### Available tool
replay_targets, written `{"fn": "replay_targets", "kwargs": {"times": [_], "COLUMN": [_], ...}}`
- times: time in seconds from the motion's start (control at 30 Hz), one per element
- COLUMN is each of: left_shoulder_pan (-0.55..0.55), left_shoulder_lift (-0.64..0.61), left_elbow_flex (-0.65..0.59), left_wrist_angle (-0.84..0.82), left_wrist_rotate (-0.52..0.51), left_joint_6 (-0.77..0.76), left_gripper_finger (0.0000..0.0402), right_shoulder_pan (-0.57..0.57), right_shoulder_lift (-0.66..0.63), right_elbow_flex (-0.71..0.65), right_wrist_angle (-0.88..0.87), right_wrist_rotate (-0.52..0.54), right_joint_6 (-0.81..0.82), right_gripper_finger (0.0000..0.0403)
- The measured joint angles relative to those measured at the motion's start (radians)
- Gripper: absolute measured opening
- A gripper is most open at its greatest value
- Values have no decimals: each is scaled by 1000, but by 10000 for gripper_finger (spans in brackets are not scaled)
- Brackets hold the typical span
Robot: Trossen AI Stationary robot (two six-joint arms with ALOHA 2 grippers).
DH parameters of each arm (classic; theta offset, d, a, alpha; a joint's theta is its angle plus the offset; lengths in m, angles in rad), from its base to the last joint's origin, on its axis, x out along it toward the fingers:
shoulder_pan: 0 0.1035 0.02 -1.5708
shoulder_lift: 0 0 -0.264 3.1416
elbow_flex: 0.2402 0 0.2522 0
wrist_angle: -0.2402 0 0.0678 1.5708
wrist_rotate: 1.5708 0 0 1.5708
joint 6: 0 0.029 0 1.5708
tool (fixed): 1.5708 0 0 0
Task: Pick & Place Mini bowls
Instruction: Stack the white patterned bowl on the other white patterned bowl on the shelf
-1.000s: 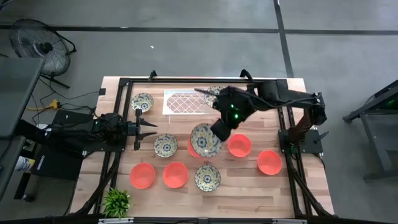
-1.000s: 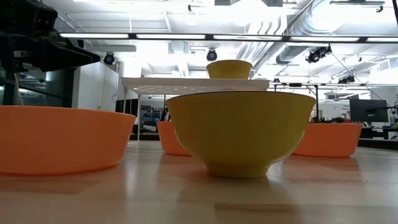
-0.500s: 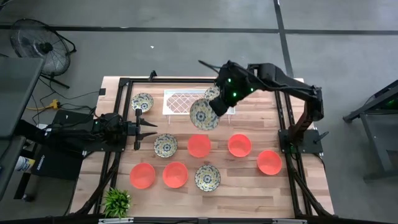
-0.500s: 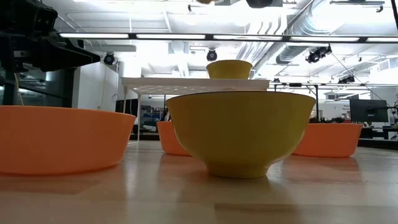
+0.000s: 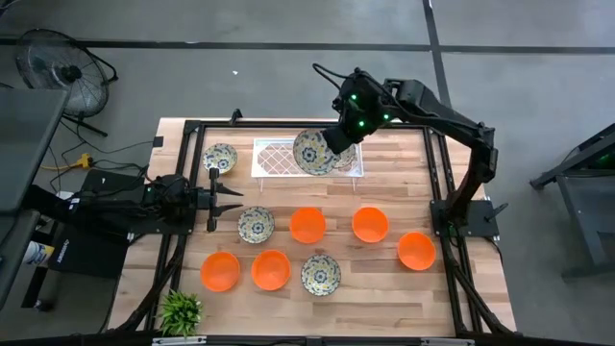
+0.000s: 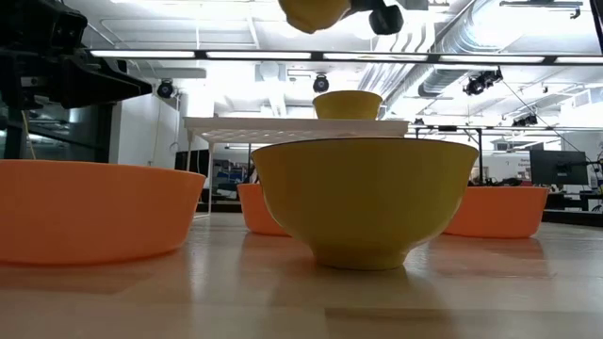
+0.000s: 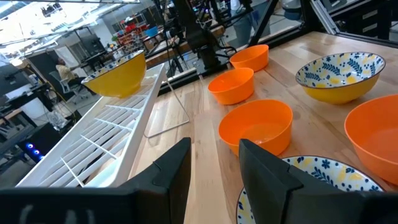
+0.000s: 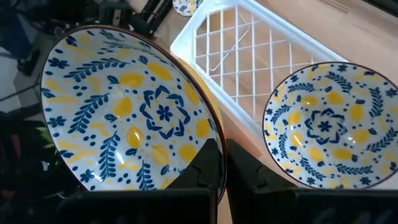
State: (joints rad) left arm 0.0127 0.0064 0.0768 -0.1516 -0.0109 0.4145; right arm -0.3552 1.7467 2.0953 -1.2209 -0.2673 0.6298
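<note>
Two Bowls, One Tray: Clearance Is the Worry

Ten small bowls are in play. The right gripper (image 5: 332,144) pinches the rim of a patterned bowl (image 5: 313,152) and holds it in the air over the white tray (image 5: 274,158), toward twelve o'clock on the table (image 5: 384,279). Another patterned bowl (image 8: 326,127) already sits on the tray, just beside the carried one at three o'clock. Five orange bowls (image 5: 307,225) and three more patterned ones wait on the wood. The left gripper (image 5: 226,196) rests at nine o'clock, fingers partly apart, holding nothing.

Risks, as I judge them: the carried bowl hangs tilted from a thin rim grip, so it could slip; lowering too close could knock its neighbour or leave it straddling the tray's edge.
</note>
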Motion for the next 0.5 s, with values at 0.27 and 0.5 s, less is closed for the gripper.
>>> {"fn": "replay_targets", "kwargs": {"times": [0.27, 0.5], "left_shoulder_pan": [0, 0], "left_shoulder_lift": [0, 0], "left_elbow_flex": [0, 0], "left_wrist_angle": [0, 0], "left_wrist_rotate": [0, 0], "left_joint_6": [0, 0], "left_gripper_finger": [131, 131], "right_shoulder_pan": [-16, -18], "right_shoulder_lift": [17, 36], "right_elbow_flex": [0, 0], "right_wrist_angle": [-10, -41], "right_wrist_rotate": [41, 90], "right_joint_6": [80, 152], "right_gripper_finger": [0, 0]}}
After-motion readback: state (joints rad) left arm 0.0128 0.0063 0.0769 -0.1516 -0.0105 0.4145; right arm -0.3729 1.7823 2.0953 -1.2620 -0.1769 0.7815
